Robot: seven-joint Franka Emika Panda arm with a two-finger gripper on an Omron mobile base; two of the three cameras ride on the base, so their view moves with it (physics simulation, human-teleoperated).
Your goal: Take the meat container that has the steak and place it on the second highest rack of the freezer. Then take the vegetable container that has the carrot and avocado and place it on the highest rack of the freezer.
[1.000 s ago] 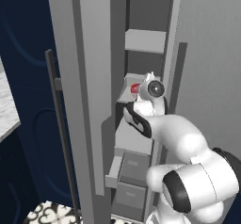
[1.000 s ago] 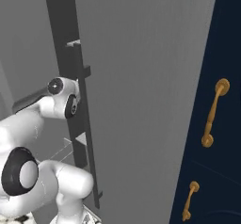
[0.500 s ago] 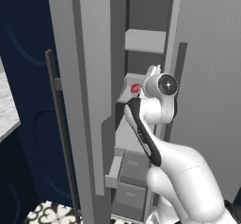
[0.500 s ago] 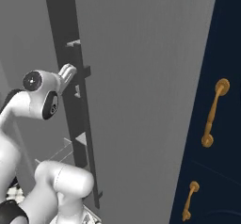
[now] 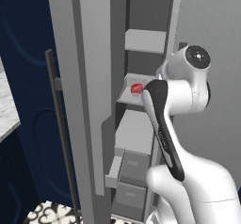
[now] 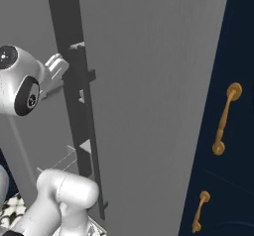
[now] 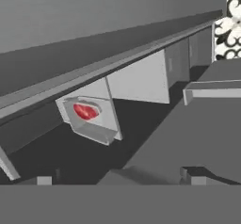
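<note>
The steak (image 5: 136,88) lies red in its grey meat container (image 7: 92,124) on the second highest rack (image 5: 126,97) of the open freezer (image 5: 80,77). The bare highest rack (image 5: 146,40) is above it. In the hand view the steak (image 7: 85,111) and its tray sit well ahead and to the left. My gripper (image 7: 120,180) is drawn back from them and open, with nothing between its fingertips (image 7: 44,180). My white hand (image 6: 54,69) shows beside the freezer's dark edge. The vegetable container with the carrot and avocado is out of view.
The freezer door (image 5: 87,138) stands open at the left with its dark bar handle (image 5: 59,124). Grey drawers (image 5: 132,166) sit below the racks. A navy cabinet with brass handles (image 6: 225,118) is to the right. A marble counter edge (image 5: 4,110) lies far left.
My arm has pulled back from the rack, its wrist swinging up and to the right in the left base view. The meat container stays on the rack. The jaws stay open.
</note>
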